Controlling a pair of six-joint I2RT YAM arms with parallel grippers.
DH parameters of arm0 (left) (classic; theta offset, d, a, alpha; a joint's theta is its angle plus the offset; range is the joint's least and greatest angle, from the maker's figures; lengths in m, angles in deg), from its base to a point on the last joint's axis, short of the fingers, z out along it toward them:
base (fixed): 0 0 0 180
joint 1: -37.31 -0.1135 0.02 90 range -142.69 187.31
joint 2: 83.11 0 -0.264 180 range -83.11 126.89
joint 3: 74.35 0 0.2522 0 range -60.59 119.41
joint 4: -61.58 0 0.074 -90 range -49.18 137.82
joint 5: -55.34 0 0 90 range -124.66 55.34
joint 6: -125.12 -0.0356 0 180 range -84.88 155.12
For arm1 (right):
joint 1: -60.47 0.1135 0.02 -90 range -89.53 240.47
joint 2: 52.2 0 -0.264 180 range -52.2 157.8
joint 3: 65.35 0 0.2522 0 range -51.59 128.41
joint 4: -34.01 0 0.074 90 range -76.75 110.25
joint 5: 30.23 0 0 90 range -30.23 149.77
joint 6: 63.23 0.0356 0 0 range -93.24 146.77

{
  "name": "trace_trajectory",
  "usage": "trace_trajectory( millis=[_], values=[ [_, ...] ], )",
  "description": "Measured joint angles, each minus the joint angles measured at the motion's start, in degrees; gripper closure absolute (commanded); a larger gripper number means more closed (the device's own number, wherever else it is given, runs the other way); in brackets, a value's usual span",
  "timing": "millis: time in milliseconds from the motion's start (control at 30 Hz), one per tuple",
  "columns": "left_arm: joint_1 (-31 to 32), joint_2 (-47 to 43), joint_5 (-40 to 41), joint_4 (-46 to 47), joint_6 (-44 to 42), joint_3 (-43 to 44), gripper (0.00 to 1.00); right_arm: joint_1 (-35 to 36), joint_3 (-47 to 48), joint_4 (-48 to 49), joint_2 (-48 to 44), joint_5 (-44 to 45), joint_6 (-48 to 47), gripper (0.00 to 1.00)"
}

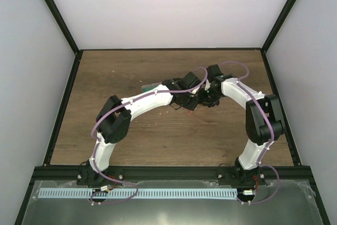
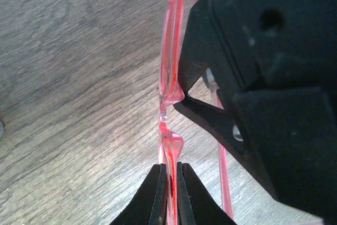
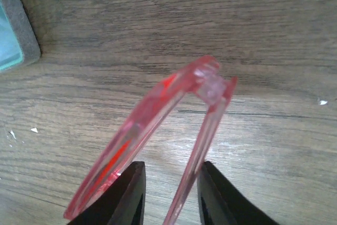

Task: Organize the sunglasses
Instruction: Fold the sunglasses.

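Item: the sunglasses (image 2: 169,72), a thin translucent red frame with slim arms.
Location: held between both arms over the middle of the table (image 1: 158,140). Whether they hang clear of the wood or touch it cannot be told.
Weight: judged very light; lifting load is negligible.
Stiffness: judged thin and springy. The frame is likely to flex or twist if the two grips pull against each other.
Fragility: the hinge at the frame corner is probably the weakest point; load it gently.
Surface: smooth and glossy, so likely to slip in a light pinch.
Grasp point: the front rim near the bridge for holding; the arm, a little way from the hinge, for folding.
Left gripper (image 2: 168,168): jaws closed on the front rim, edge-on, just below the nose pads.
Right gripper (image 3: 172,166): jaws apart, straddling one arm, not clamped on it.
Arm pose: both arms reach forward and bend inward, wrists meeting nose to nose.
Case (image 3: 21,25): grey with green lining, lying open near the glasses, close to the middle of the table.
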Motion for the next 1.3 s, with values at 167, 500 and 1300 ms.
trace_trajectory(
  millis=[167,500,1300],
  values=[
    [-0.1,0.0,1.2,-0.9,0.9,0.0,0.96,0.1,0.7,-0.4,0.5,0.7,0.9,0.58],
    [-0.6,3.3,6.6,-1.3,6.9,2.6,0.96,0.0,0.7,-0.6,-6.3,6.2,5.7,0.37],
    [0.5,5.2,28.9,4.9,16.0,11.6,0.96,-13.3,-11.6,13.4,-16.5,-10.3,37.6,0.48]
  ],
)
